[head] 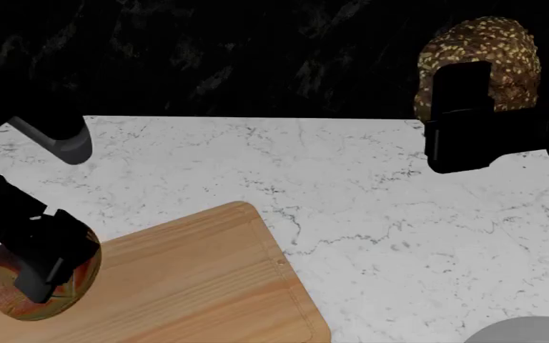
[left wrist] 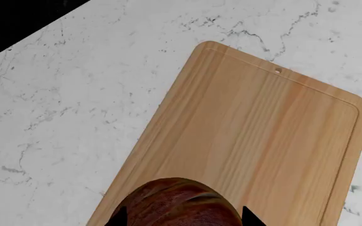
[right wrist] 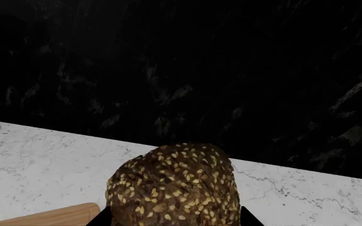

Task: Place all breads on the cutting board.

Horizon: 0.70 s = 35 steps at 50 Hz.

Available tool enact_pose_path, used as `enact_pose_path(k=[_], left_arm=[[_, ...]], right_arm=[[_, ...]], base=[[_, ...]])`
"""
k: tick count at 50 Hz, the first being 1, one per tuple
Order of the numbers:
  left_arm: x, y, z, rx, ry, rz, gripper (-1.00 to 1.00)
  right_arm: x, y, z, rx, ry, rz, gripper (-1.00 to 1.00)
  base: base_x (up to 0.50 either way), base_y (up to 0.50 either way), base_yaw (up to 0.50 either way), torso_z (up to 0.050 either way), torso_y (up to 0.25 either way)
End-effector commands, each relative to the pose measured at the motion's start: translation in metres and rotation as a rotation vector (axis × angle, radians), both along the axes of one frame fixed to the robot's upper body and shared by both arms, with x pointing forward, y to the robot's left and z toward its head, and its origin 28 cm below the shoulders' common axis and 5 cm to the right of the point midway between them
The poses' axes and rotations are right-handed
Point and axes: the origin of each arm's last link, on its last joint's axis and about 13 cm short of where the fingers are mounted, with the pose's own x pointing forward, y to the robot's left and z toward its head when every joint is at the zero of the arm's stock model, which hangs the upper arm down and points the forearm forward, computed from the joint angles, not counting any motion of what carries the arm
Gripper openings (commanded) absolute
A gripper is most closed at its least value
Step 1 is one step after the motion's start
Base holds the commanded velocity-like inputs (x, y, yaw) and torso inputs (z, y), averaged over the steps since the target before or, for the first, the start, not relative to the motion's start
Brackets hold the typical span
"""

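Left gripper [head: 51,268] gripped the striped roll [head: 36,286] over the cutting board [head: 198,286]; right gripper [head: 465,128] clasped the seeded roll [head: 503,53] aloft.

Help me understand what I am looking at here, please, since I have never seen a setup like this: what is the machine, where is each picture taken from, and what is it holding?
These are simulator renders of a two-armed robot at a white marble counter. One picture looks down from a camera on its head; the other two come from cameras near each hand. On the counter lies a light-wood cutting board, and a grey plate peeks in at the head view's lower corner. The left hand holds a glossy reddish-brown striped roll over the board's near end. The right hand holds a dark seeded roll raised above the counter, away from the board. Both dark hands appear closed on their rolls.
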Motion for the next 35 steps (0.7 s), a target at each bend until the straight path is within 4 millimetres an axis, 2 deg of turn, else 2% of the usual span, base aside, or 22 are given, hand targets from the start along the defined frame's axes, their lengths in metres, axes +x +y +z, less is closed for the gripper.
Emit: enact_pose_path(k=[1, 5, 6, 10, 20, 29, 35], left_arm=[[-0.005, 0.003, -0.006, 0.038, 0.015, -0.005, -1.00], [-0.005, 0.004, -0.008, 0.049, 0.020, -0.014, -1.00], [-0.006, 0.003, -0.009, 0.071, 0.001, -0.018, 1.00], [-0.008, 0.002, -0.011, 0.071, 0.008, -0.025, 1.00], [-0.007, 0.002, 0.003, 0.032, -0.031, -0.014, 1.00], [-0.007, 0.008, 0.032, -0.077, -0.120, 0.025, 1.00], [-0.005, 0.015, 0.053, -0.168, -0.235, 0.098, 1.00]], right_arm=[[0.001, -0.003, 0.001, -0.016, -0.027, -0.003, -1.00], [0.001, -0.003, 0.002, -0.014, -0.029, -0.006, -1.00], [0.001, -0.002, 0.001, -0.016, -0.027, -0.004, -1.00], [0.001, -0.002, 0.002, -0.018, -0.025, -0.003, -1.00], [0.001, -0.002, 0.002, -0.021, -0.023, -0.001, -1.00], [0.003, 0.002, 0.005, -0.031, -0.010, 0.019, -1.00], [0.014, 0.013, 0.010, -0.073, 0.059, 0.066, -1.00]], base=[[0.00, 0.00, 0.00, 0.000, 0.000], [0.00, 0.00, 0.00, 0.000, 0.000], [0.00, 0.00, 0.00, 0.000, 0.000], [0.00, 0.00, 0.00, 0.003, 0.003], [0.00, 0.00, 0.00, 0.000, 0.000], [0.00, 0.00, 0.00, 0.000, 0.000], [0.00, 0.00, 0.00, 0.000, 0.000]])
